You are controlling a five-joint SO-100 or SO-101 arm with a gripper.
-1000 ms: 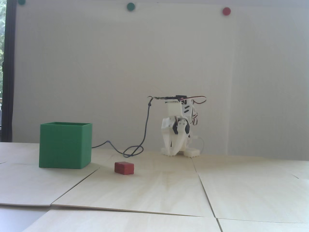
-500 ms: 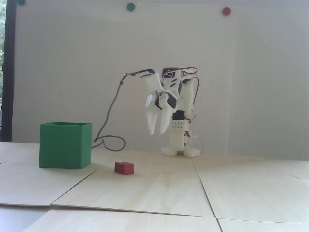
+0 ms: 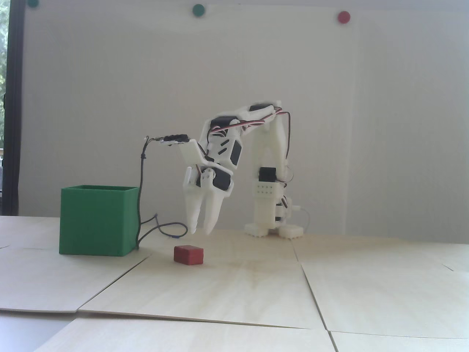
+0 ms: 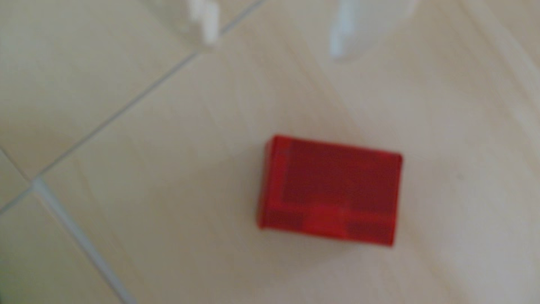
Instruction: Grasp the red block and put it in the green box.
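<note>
The red block point(image 3: 188, 255) lies on the pale wooden table, to the right of the green box point(image 3: 98, 224). In the wrist view the red block point(image 4: 328, 190) sits in the middle, blurred. My white gripper point(image 3: 200, 232) hangs fingers down, a little above and behind the block. It is open and empty. In the wrist view the gripper point(image 4: 274, 48) enters from the top edge, with two blurred fingertips point(image 4: 209, 26) apart and bare table between them. The green box is out of the wrist view.
A dark cable point(image 3: 141, 205) hangs from the wrist down along the box's right side and loops on the table. The arm's white base point(image 3: 273, 229) stands at the back. Round magnets point(image 3: 343, 17) sit on the white wall. Seams point(image 4: 117, 108) run between the table panels.
</note>
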